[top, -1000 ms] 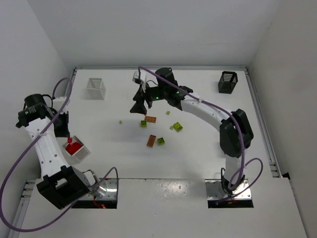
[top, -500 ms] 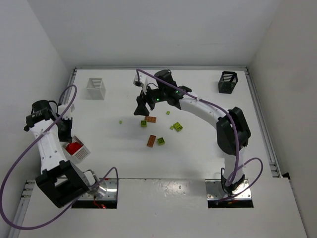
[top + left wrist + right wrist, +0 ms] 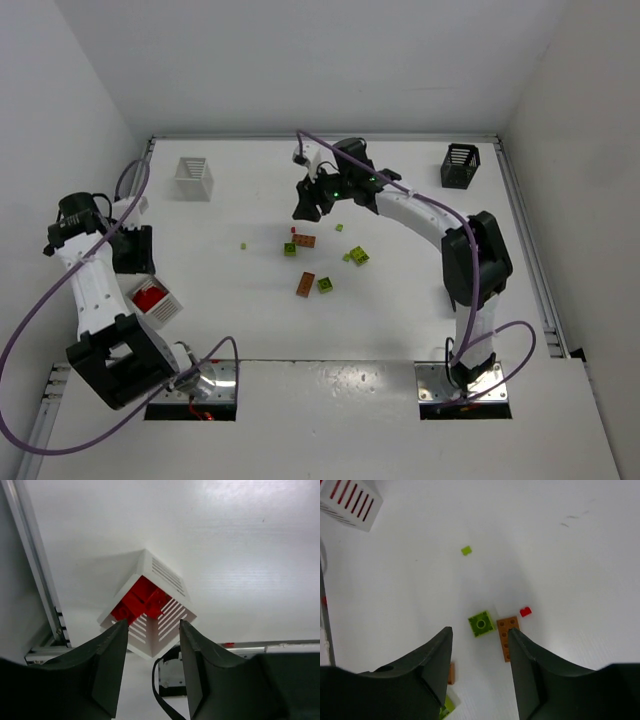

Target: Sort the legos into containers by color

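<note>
although the red plastic bricks (image 3: 142,600) sit in the white slatted basket (image 3: 170,578) at the near left, small orange-brown and yellow-green bricks (image 3: 305,283) and one tiny red piece (image 3: 525,612) lie loose mid-table, so most of the sorting remains. the left gripper (image 3: 133,250) hangs over that basket, jaws parted and empty. the right gripper (image 3: 308,200) hovers above the loose bricks, jaws apart, grasping nothing.

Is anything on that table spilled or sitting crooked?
Loose bricks lie scattered mid-table, unsorted. The white basket of red bricks sits turned cornerwise near the left edge, unlike the squarely set far white basket.
</note>
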Robot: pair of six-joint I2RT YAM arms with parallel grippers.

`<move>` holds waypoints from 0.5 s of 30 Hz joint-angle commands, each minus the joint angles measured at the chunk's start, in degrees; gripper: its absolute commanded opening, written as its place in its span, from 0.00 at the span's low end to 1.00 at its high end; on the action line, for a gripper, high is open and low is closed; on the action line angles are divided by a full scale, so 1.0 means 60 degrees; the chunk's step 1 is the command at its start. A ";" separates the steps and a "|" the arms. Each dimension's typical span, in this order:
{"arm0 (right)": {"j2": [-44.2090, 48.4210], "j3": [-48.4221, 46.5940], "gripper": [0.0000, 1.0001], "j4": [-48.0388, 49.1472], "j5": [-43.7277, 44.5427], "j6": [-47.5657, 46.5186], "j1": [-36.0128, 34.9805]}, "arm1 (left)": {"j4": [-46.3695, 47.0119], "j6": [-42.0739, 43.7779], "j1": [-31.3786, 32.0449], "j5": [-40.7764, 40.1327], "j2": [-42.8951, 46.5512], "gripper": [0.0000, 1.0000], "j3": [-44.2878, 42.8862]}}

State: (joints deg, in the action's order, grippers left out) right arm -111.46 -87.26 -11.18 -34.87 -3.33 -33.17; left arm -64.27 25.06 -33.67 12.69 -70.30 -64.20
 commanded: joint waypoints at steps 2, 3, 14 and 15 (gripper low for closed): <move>-0.0113 0.0028 0.46 -0.0186 0.0319 0.0204 0.0400 | -0.0026 0.0072 0.0075 0.1558 0.0977 0.52 -0.1206; -0.0231 -0.0060 0.41 -0.0332 0.0464 0.0088 0.0532 | -0.0026 0.0072 0.0075 0.1736 0.1067 0.55 -0.1339; -0.2048 -0.2434 0.48 -0.1991 0.1811 0.0377 0.0152 | 0.0031 -0.1363 0.0075 0.2428 0.0716 0.56 -0.2102; -0.2048 -0.2347 0.49 -0.1786 0.2176 0.0713 -0.0080 | 0.0120 -0.1494 0.0075 0.2339 0.0716 0.56 -0.2102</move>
State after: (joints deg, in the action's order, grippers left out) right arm -124.64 -98.87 -21.52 -25.71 -3.38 -30.94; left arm -64.75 19.92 -33.67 26.00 -66.15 -75.64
